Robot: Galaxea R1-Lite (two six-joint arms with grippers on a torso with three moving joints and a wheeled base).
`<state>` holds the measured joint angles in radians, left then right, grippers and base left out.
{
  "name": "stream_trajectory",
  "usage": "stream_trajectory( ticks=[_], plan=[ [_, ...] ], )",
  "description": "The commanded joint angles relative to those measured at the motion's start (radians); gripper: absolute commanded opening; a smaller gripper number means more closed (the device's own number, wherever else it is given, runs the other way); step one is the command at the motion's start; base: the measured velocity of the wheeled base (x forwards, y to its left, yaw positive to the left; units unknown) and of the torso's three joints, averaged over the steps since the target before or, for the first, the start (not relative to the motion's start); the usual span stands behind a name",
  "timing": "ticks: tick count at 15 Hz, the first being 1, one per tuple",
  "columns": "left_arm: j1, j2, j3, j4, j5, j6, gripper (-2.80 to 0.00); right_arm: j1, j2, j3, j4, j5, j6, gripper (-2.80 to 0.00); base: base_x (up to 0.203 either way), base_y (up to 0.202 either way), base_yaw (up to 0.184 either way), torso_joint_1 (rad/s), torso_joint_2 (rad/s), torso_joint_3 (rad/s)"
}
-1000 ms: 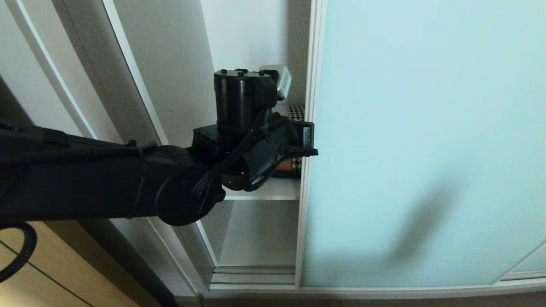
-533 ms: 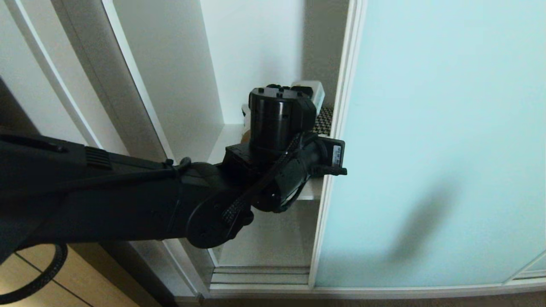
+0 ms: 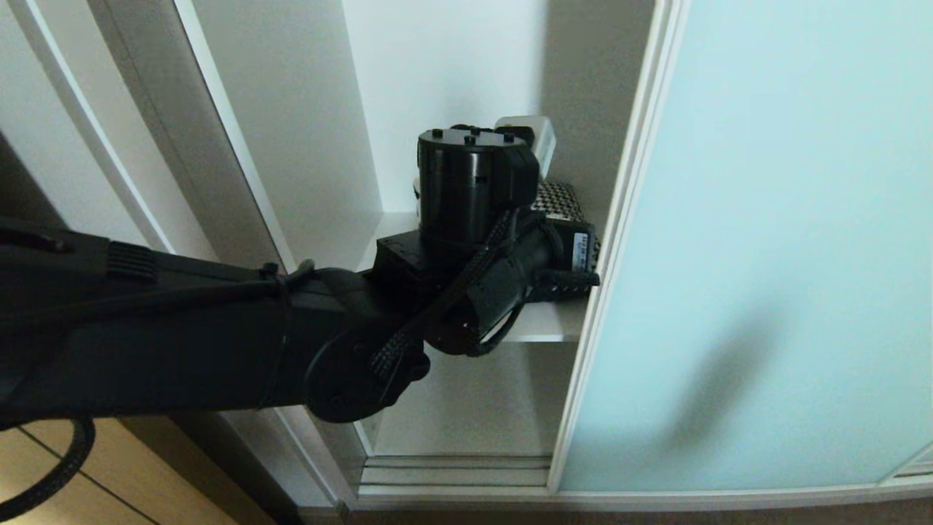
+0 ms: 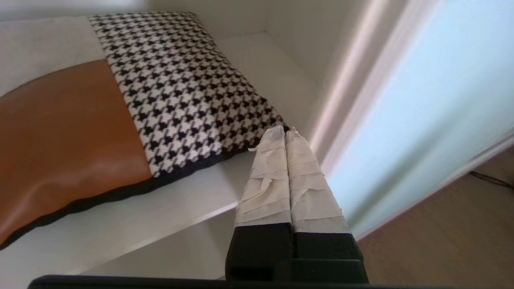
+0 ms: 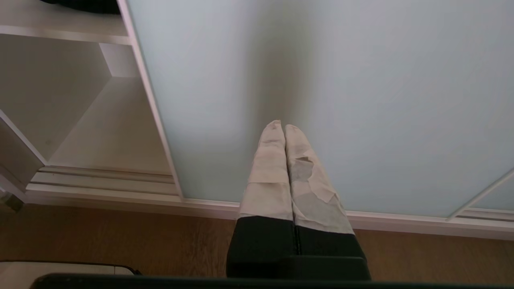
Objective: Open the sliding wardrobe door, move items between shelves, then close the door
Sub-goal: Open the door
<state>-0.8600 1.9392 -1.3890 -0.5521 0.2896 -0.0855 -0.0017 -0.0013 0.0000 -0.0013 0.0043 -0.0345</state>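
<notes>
Left wrist view: we see the left gripper [image 4: 286, 130] with fingers pressed together, holding nothing, near the frame of the sliding wardrobe door [image 4: 421, 100]. Just beyond the tips, the cushion [image 4: 120, 108] lies flat on the shelf [image 4: 168, 216]. Our right gripper [image 5: 284, 126], fingers also together and empty, points at the door's frosted glass above the wooden floor [image 5: 120, 241].

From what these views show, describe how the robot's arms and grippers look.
The left arm is matte black, with a cylindrical black motor housing at the wrist, a braided black cable looped along it, and a small white label. The left gripper and right gripper each have black bases and two slim tapered fingers wrapped in wrinkled off-white tape, torn on the right one.
</notes>
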Motion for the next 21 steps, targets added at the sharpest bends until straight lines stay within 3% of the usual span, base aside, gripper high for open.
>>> stream_trajectory(
  ticks=[1, 10, 21],
  plan=[
    [-0.001, 0.056, -0.045, -0.006, 0.005, 0.001, -2.8, 0.0, 0.0, 0.0, 0.0, 0.0, -0.001, -2.8, 0.0, 0.0, 0.0, 0.0, 0.0, 0.0],
    [-0.02, 0.293, -0.287, -0.032, 0.039, 0.023, -2.8, 0.0, 0.0, 0.0, 0.0, 0.0, -0.001, -2.8, 0.0, 0.0, 0.0, 0.0, 0.0, 0.0],
    [-0.09, 0.434, -0.436, -0.055, 0.04, 0.104, -2.8, 0.0, 0.0, 0.0, 0.0, 0.0, -0.001, -2.8, 0.0, 0.0, 0.0, 0.0, 0.0, 0.0]
  ],
)
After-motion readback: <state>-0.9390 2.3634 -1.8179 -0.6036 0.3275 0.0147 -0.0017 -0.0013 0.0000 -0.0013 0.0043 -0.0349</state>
